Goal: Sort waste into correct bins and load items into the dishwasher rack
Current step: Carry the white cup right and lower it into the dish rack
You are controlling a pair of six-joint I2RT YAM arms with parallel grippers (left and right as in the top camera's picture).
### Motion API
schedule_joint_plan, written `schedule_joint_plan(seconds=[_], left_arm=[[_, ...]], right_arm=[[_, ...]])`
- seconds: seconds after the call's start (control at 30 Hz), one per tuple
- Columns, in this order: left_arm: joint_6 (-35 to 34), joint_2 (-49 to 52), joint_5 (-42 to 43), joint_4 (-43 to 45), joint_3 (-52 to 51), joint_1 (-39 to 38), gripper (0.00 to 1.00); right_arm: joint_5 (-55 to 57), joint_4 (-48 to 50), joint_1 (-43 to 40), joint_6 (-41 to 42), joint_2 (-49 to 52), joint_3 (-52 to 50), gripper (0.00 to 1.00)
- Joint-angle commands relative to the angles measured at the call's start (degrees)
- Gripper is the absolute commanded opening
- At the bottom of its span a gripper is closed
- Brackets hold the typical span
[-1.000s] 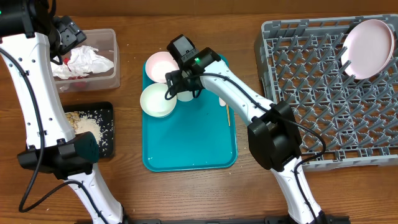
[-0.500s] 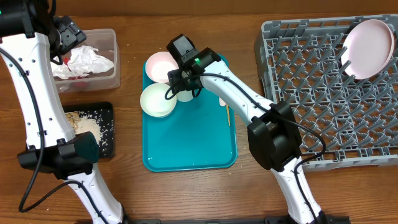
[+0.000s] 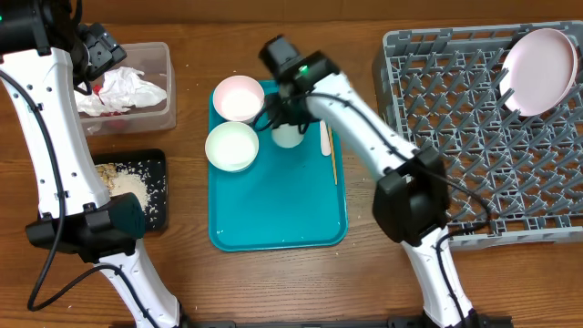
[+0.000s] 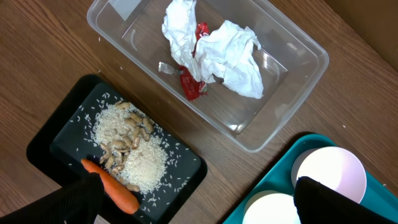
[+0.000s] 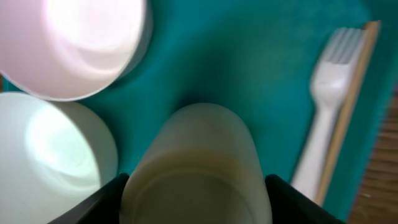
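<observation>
Wooden table seen from overhead: small white cup (image 3: 288, 138) is held above the teal tray (image 3: 273, 219), right gripper (image 3: 284, 122) bent over it. Left wrist view: left gripper (image 4: 208, 200) gapes wide above the black tray (image 4: 62, 134). Right wrist view: dark fingers (image 5: 102, 202) clasp the cup's sides.

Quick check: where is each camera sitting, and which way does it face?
Overhead: fixed above, straight down on teal tray and rack; left arm and right arm show.
Left wrist: high, down on clear tub and black tray; dark fingers at bottom.
Right wrist: close, down on cup; fingers beside it.
All three share the two bowls.
</observation>
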Motion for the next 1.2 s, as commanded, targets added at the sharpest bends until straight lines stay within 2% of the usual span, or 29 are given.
schedule_joint_plan(seconds=[0.0, 0.17, 0.3, 0.5, 0.7, 0.77, 1.0, 1.1, 1.13, 1.17], left_arm=[[0.52, 0.31, 0.42, -0.13, -0.26, -0.28, 1.00], [0.52, 0.31, 0.39, -0.13, -0.26, -0.26, 1.00], [0.52, 0.31, 0.39, -0.13, -0.26, -0.26, 1.00], [0.50, 0.31, 0.39, -0.13, -0.26, -0.26, 1.00], [0.50, 0.31, 0.42, -0.07, -0.26, -0.26, 1.00], [0.50, 0.31, 0.42, -0.02, -0.26, -0.26, 1.00], [0.50, 0.31, 0.39, 0.00, -0.26, -0.26, 1.00], [0.50, 0.31, 0.42, 0.00, -0.26, -0.26, 1.00], [0.50, 0.31, 0.39, 0.00, -0.26, -0.26, 1.00], [0.50, 0.31, 0.42, 0.02, -0.26, -0.26, 1.00]], right_arm=[[0.57, -2.67, -5.03, 0.07, -7.98, 4.15, 0.51], [0.63, -6.03, -12.55, 0.02, -16.06, 4.28, 0.52], [0.59, -9.81, -25.11, 0.07, -21.92, 4.28, 0.52], [0.59, -14.71, -42.25, 0.55, -22.58, 4.15, 0.52], [0.57, -17.33, -55.69, 2.45, -22.38, 1.95, 0.52], [0.57, -17.46, -59.54, 3.30, -22.38, -0.61, 0.52], [0.61, -14.19, -65.29, 5.05, -22.38, -11.58, 0.53], [0.61, -12.74, -66.16, 5.05, -22.38, -14.05, 0.62], [0.63, -12.72, -66.20, 5.03, -22.38, -14.27, 0.75], [0.61, -12.72, -66.23, 5.03, -22.38, -14.27, 0.79]])
